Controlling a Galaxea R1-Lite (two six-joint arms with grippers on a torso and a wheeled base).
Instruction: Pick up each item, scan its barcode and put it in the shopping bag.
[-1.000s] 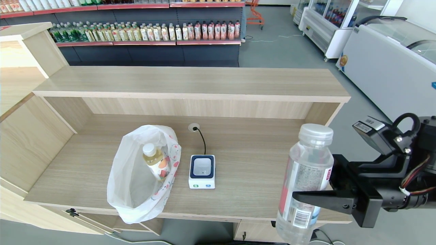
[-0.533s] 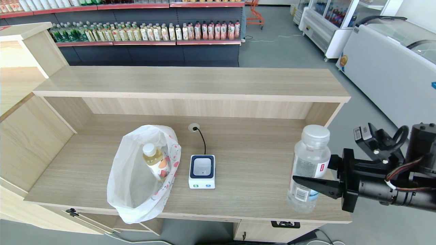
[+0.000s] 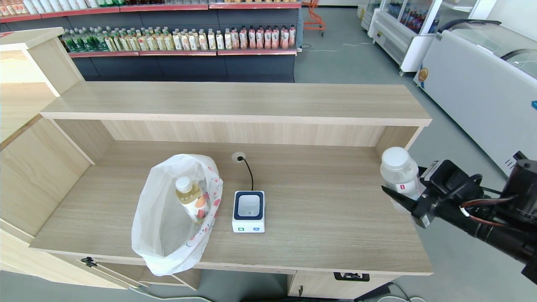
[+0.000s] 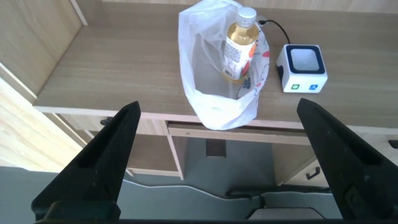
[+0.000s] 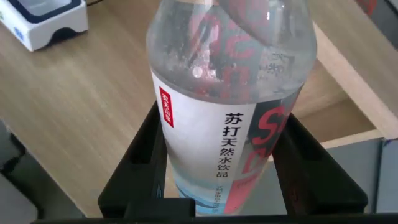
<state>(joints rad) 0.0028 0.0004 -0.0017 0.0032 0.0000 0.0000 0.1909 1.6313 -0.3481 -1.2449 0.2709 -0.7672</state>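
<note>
- The left gripper (image 4: 217, 155) hangs on the near side of the counter (image 3: 319, 218), its fingers spread wide with nothing between them. It faces the bag's mouth and can wait there.
- The scanner (image 3: 248, 211) sits near the middle of the counter with its glass window facing up. Its cable (image 3: 248, 172) runs off toward the far side.
- The right gripper (image 3: 398, 191) is clamped on the water bottle (image 3: 398, 174) around the label, and the hold looks square. It holds the bottle in the air at the counter's right edge, cap up, well apart from the scanner.
- The step in hand looks like the scan. The bottle should travel left over the bare wood and stop above the window.
- I cannot tell which side of the label carries the barcode. The wrist will likely have to roll and tip the bottle so that side faces down at the glass.
- Keep the bottle close over the window without touching it, and hold it steady for a moment.
- A clear, wet-looking bottle may slip in the fingers, so tilt it slowly.
- The shopping bag (image 3: 172, 214) lies on the left part of the counter, just beside the scanner. Its mouth is open and its near end droops over the near edge.
- One tea bottle (image 3: 191, 201) with a white cap leans inside the bag, against the side nearest the scanner. The rest of the bag looks free, so the water bottle should fit to its left.
</note>
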